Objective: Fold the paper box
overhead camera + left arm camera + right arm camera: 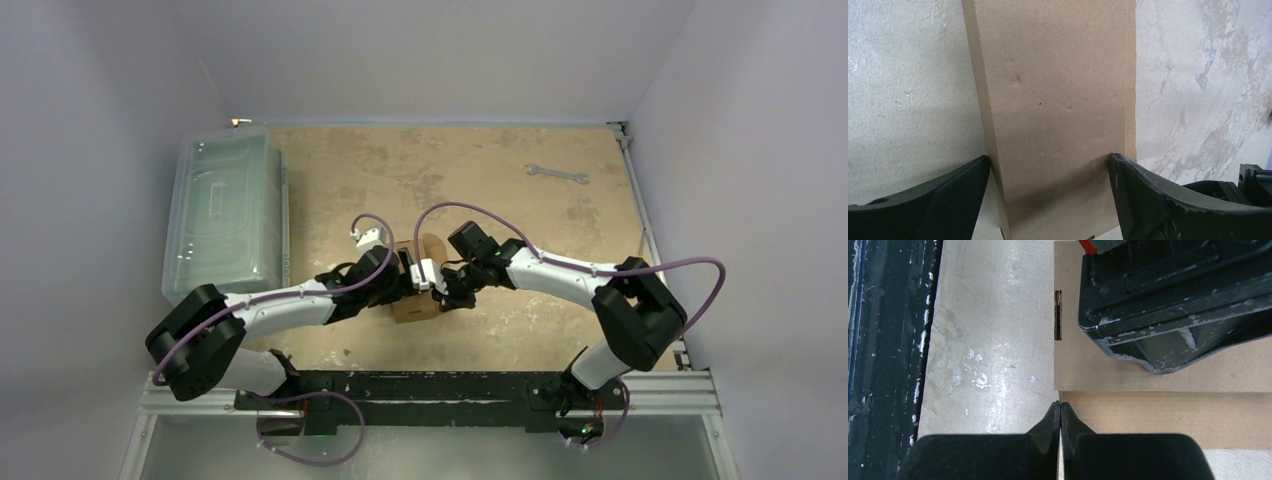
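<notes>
Long axis of paper box (pixel 412 310) approx near-far.

- paper box (pixel 413 309) (pixel 1058 100) (pixel 1148 412): plain brown corrugated cardboard, a few little dents on the top panel
- looks folded up, with a narrow side face showing along one edge
- small slot cut near one edge
- sits mid-table (pixel 520 215), toward the near side

Overhead; wrist close-ups on paper box (pixel 1058 100)
</notes>
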Controlling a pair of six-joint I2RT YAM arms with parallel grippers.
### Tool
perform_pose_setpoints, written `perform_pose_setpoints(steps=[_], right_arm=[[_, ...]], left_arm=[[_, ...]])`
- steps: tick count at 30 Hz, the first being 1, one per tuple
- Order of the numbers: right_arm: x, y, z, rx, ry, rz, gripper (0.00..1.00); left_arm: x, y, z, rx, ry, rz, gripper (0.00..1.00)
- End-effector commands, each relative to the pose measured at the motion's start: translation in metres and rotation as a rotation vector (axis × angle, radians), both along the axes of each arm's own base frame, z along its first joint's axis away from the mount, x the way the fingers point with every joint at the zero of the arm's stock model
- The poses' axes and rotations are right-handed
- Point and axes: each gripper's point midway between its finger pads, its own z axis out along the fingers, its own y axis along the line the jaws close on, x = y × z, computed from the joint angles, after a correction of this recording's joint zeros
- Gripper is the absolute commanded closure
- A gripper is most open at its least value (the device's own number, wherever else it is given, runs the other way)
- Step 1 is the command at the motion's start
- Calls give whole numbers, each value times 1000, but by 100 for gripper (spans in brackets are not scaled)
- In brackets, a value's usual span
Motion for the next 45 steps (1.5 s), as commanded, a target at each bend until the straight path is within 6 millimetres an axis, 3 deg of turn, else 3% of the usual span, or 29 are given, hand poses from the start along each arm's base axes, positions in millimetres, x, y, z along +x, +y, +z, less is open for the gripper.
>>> perform_pose_setpoints(steps=[1, 22, 30, 35, 40, 43, 45], right_arm=[[5, 16, 20, 75, 4, 10, 100], [-3, 27, 36, 139, 59, 27, 99], [4, 8, 53, 144, 43, 53, 68], [10, -5, 72, 179, 40, 63, 62], [43, -18, 93, 253, 24, -79, 51], [72, -27, 102, 310, 52, -240, 36], [86, -32, 102, 324, 87, -323, 31]], left_arm=[[-3, 7, -4, -8, 14, 22, 14], [-2, 2, -7, -40, 17, 27, 16], [1, 7, -3, -10, -10, 22, 15], [1, 11, 1, 57, -36, -33, 13], [12, -1, 38, 87, -163, -172, 8], [16, -8, 61, 100, -234, -246, 7], [18, -10, 70, 113, -258, -276, 7]])
